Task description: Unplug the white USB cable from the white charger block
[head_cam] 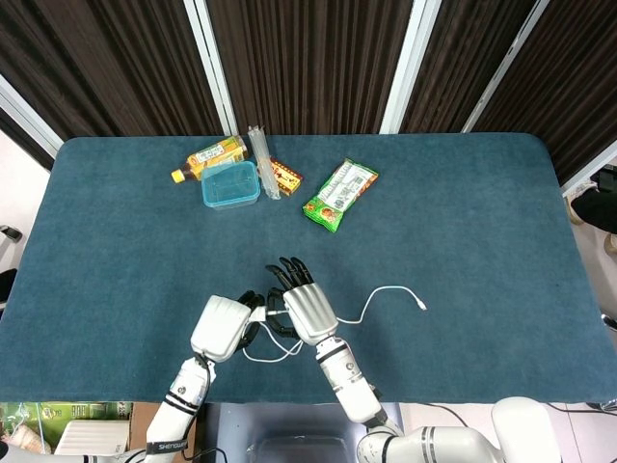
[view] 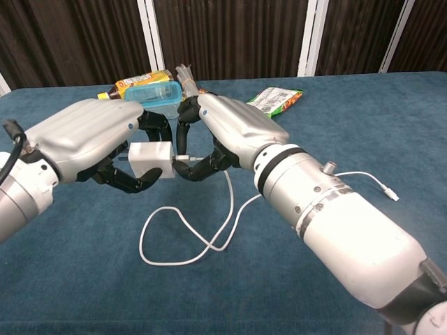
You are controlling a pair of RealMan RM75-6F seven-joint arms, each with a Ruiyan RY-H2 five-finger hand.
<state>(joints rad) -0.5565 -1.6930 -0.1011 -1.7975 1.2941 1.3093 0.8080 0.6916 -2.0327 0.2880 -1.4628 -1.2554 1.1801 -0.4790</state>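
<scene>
A blue-carpeted table carried a group of items near its far edge. A yellow-labelled drink bottle lay on its side, touching a translucent blue lidded container. A bundle of clear straws lay just beside the container, with a small orange-and-red packet against it. A green snack packet lay apart to the right.
</scene>
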